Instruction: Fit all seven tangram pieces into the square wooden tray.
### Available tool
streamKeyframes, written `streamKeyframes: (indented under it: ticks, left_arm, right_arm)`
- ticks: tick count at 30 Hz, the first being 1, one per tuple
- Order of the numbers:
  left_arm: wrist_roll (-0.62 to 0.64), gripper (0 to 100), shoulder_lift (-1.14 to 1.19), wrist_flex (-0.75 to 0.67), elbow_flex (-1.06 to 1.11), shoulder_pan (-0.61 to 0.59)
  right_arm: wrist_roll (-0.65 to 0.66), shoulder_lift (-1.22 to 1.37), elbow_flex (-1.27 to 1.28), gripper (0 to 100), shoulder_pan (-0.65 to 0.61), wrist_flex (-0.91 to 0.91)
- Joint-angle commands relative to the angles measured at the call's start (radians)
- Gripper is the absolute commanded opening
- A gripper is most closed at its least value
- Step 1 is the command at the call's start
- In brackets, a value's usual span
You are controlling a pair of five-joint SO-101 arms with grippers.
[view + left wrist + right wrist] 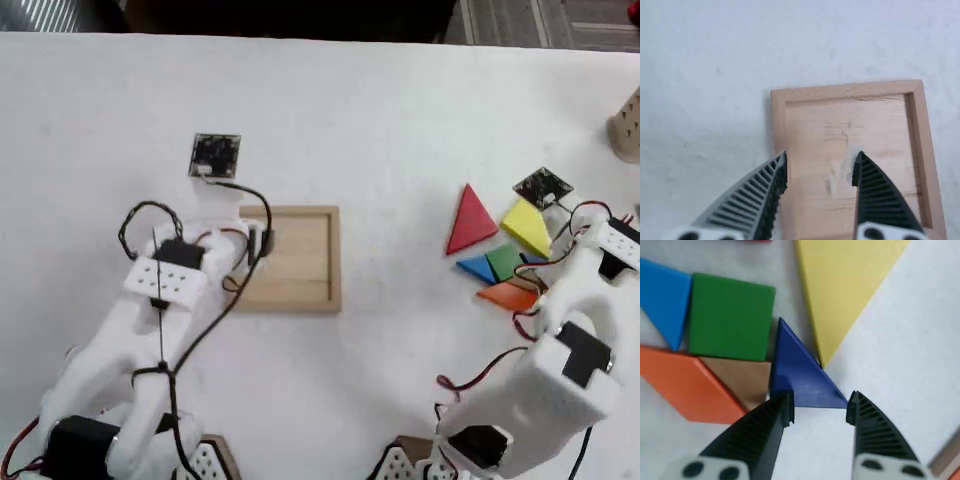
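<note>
The square wooden tray (333, 258) lay on the white table (400, 120) beneath the left gripper (821, 160). Its fingers stood apart and held nothing, one over a side wall of the tray and the other over its floor. Well apart from the tray, on the right arm's side, the pieces lay clustered: red triangle (470, 220), yellow triangle (527, 228), light blue triangle (476, 268), green square (504, 260), orange parallelogram (508, 296), brown triangle (742, 377) and dark blue triangle (800, 375). The right gripper (820, 402) was spread wide and empty, its fingertips flanking one edge of the dark blue triangle.

- tray (845, 91): bare pale wood, visible grain, matt
- green square (730, 315), yellow triangle (840, 285): smooth, painted, matt
- right gripper (819, 407): ribbed dark plastic
- table (400, 110): white, matt, slightly mottled
</note>
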Motion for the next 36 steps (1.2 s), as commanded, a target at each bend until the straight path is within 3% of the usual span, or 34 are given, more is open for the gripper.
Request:
streamKeyframes:
  ticks: [1,5,13,23,29,36]
  left_arm:
    - [-0.005,22,0.048,-0.02,-0.1,-0.035]
    - [-0.021,21,0.087,-0.018,-0.124,-0.035]
    - [-0.114,21,0.134,-0.02,-0.146,-0.031]
    - [-0.117,21,0.137,-0.02,-0.146,-0.031]
    - [-0.117,21,0.137,-0.02,-0.146,-0.031]
    - [-0.117,21,0.137,-0.02,-0.146,-0.033]
  right_arm:
    - [0.061,0.045,-0.089,18.0,-0.01,-0.013]
    - [0.21,0.074,-0.098,20.8,-0.016,0.12]
    - [0.281,0.079,-0.091,26.9,-0.005,0.199]
    - [0.27,0.081,-0.092,26.9,-0.005,0.136]
    - [0.08,0.137,-0.114,26.9,-0.025,-0.001]
    - [0.081,0.196,-0.124,26.9,-0.042,-0.001]
